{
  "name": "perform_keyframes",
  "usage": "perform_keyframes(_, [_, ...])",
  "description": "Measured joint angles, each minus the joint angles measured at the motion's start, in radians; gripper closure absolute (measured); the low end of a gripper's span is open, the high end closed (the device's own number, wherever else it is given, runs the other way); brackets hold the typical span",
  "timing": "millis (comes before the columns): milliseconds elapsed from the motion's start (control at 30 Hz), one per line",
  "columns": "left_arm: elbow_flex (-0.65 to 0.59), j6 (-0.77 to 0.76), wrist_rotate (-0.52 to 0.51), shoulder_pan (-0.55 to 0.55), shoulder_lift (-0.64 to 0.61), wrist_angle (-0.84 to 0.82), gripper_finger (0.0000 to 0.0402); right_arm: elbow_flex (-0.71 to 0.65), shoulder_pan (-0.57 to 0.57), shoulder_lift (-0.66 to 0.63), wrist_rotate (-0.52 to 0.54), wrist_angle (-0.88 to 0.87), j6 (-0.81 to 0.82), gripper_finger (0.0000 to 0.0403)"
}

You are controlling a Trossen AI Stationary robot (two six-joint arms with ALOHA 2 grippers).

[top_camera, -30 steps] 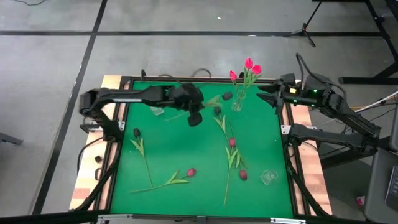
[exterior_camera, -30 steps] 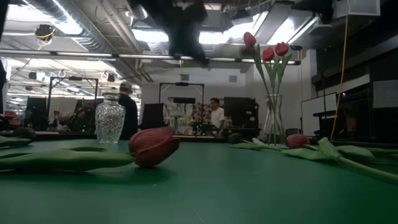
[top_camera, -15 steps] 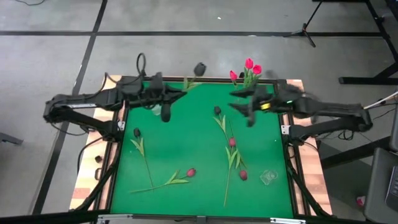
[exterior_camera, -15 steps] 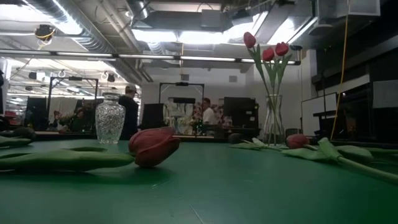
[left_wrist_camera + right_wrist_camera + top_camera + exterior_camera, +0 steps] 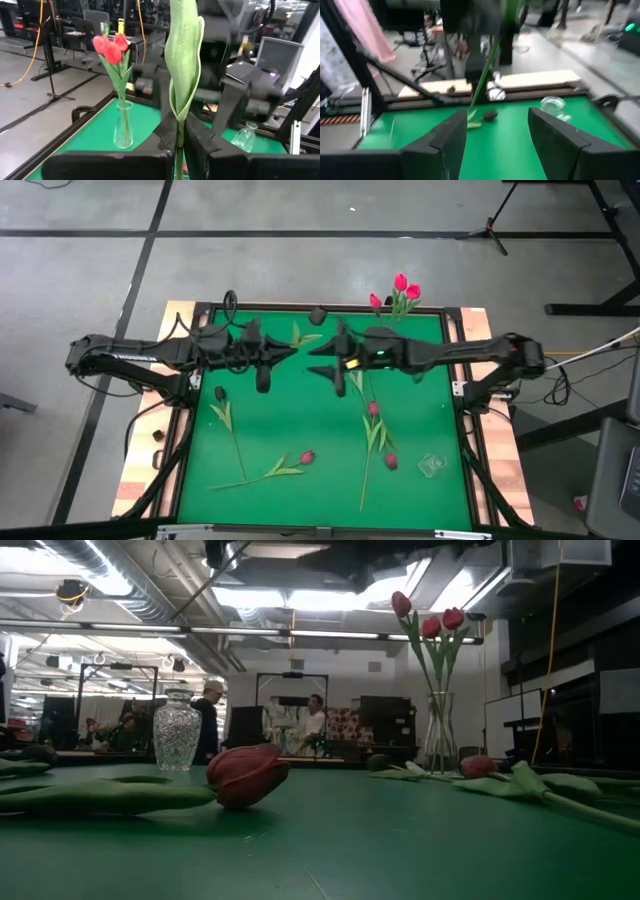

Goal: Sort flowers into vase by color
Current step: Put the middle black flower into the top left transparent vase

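Both arms reach toward the middle, the left end effector (image 5: 285, 352) clamped, the right end effector (image 5: 318, 360) half open.

The high camera looked straight down from well above, taking in the whole green table (image 5: 320, 430) and the grey floor around it. The low camera sat at mat level, facing across the table into the room. Both caught the slim vase (image 5: 383, 340) (image 5: 439, 735) of pink tulips. The left wrist camera looked forward, close behind its fingers (image 5: 167, 132), sharing that vase (image 5: 122, 125). The right wrist camera faced the table's wooden edge (image 5: 535, 80).
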Motion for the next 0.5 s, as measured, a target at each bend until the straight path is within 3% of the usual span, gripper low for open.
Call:
perform_keyframes(267, [0.000, 0.001, -0.001, -0.020, 0.000, 0.029, 0.0386, 0.115, 0.000, 0.147, -0.080, 0.088, 0.002, 0.0194])
perform_keyframes(500, [0.000, 0.009, -0.003, -0.021, 0.000, 0.044, 0.0386, 0.176, -0.001, 0.187, -0.118, 0.127, 0.003, 0.0194])
